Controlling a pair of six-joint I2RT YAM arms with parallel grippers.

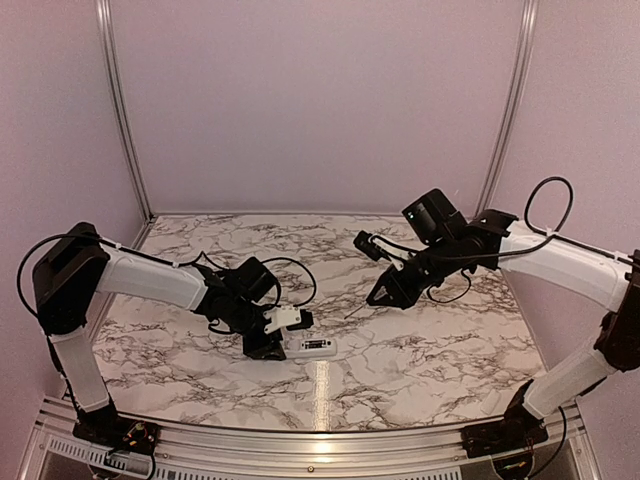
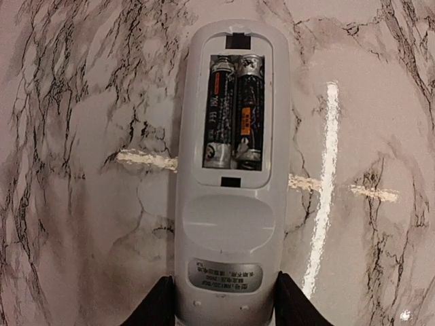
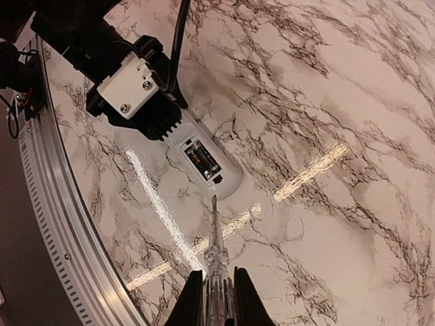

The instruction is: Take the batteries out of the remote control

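The white remote control [image 2: 230,204] lies back-up on the marble table, its battery bay uncovered. Two dark batteries [image 2: 233,112] sit side by side in the bay. My left gripper [image 2: 225,305] is shut on the remote's near end, one finger on each side. In the top view the remote [image 1: 310,347] lies at the left gripper [image 1: 272,345]. My right gripper [image 3: 219,299] is shut on a long thin grey stick [image 3: 216,238] whose tip points at the remote [image 3: 204,161] from a short way off. In the top view the right gripper [image 1: 388,290] hovers right of centre.
The marble table [image 1: 420,350] has a metal rail along its near edge [image 3: 61,224]. Black cables [image 1: 290,268] trail over the table by both arms. Plain walls and metal posts close in the back.
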